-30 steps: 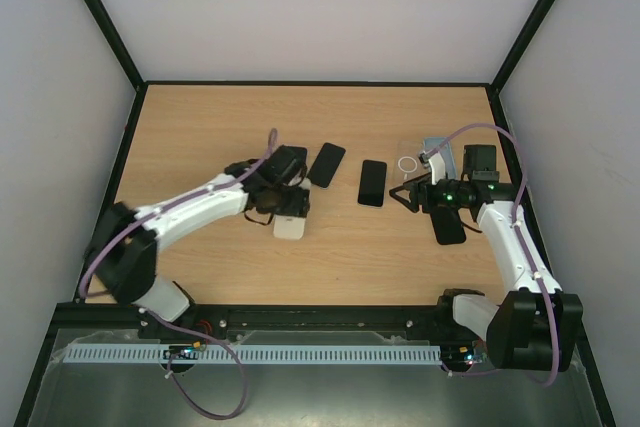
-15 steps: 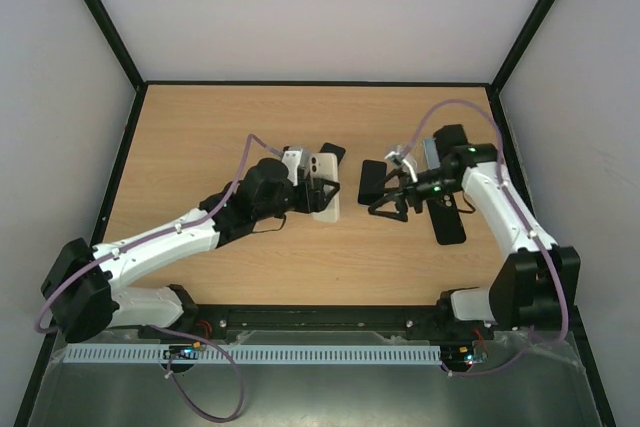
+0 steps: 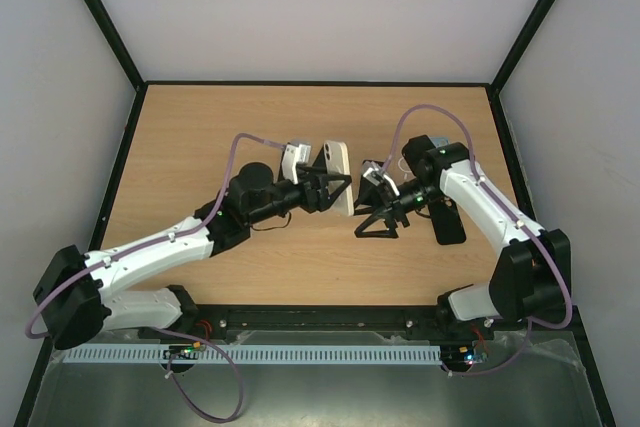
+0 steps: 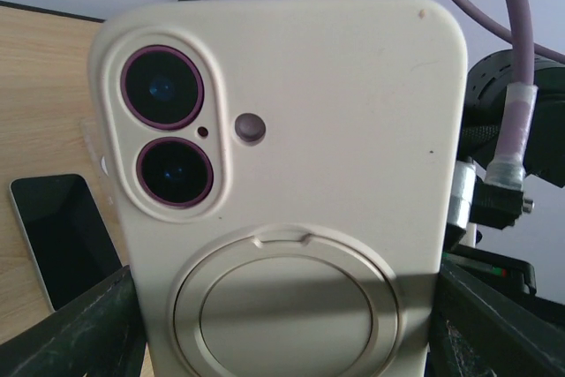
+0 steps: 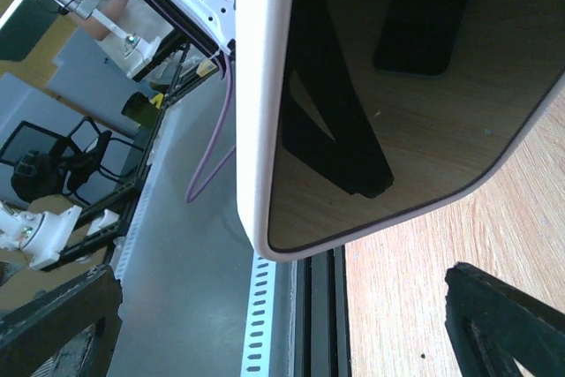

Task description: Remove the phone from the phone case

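Observation:
The phone sits in a cream phone case [image 3: 340, 171], held upright above the table's middle. In the left wrist view the case's back [image 4: 291, 174] fills the frame, showing two camera lenses and a round ring. My left gripper [image 3: 333, 190] [image 4: 287, 328] is shut on the case's two long sides. My right gripper [image 3: 366, 203] [image 5: 282, 324] stands wide open right beside the phone's front. The dark glossy phone screen [image 5: 397, 86] and the cream case rim [image 5: 258, 103] loom just ahead of its spread fingers [image 5: 508, 315], apart from them.
A black phone [image 3: 449, 224] lies flat on the table under the right arm. Another dark phone [image 3: 372, 168] lies behind the right gripper, and a dark phone [image 4: 66, 236] shows behind the held case. Black frame rails [image 3: 300, 319] run along the near edge.
My left arm lifted the cased phone off the table and swung it right to the middle. My right gripper opened wide and moved left, up to the phone's screen.

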### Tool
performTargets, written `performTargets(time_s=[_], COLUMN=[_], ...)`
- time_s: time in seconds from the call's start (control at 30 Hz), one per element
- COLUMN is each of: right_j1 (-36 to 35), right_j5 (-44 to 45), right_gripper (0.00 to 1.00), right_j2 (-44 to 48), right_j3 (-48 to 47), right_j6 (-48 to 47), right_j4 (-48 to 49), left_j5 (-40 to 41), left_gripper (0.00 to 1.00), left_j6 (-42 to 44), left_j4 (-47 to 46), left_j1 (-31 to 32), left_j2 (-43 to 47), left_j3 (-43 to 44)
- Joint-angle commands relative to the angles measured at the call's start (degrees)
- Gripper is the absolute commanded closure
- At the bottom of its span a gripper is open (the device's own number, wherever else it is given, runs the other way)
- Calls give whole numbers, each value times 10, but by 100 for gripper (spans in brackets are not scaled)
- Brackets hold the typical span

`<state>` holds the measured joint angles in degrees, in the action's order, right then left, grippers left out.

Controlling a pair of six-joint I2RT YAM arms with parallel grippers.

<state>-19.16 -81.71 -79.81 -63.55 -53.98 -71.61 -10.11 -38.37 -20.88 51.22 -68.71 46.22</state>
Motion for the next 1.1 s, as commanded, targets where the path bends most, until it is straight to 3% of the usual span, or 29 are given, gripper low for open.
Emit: performTargets(time_s=[0.0,0.27,0.57,0.9,0.97,1.07], right_j1=[-3,-3,-5,-7,-6,-7], right_j5=[-19,-32,-75,-93,-96,-108], right_gripper=[2,3,3,2,1,16], right_j2=[-5,-8,-35,17,33,64], right_j3=[-19,-23,-47,-24,-10,26], right_j6=[6,8,10,10,50,185], right_j4=[-20,-20,-22,-14,24,155], left_j5=[7,-39,-36,-33,-29,-25], left_gripper=[51,50,51,51,51,49], left_j6=[-17,-34,-44,-55,-55,-52], left_j4=[-92,-148,-178,-229,-233,-230], left_j1=[2,6,40,49,49,49], left_j2=[35,54,41,4,2,4], left_j3=[-23,-43,-40,-39,-41,-41])
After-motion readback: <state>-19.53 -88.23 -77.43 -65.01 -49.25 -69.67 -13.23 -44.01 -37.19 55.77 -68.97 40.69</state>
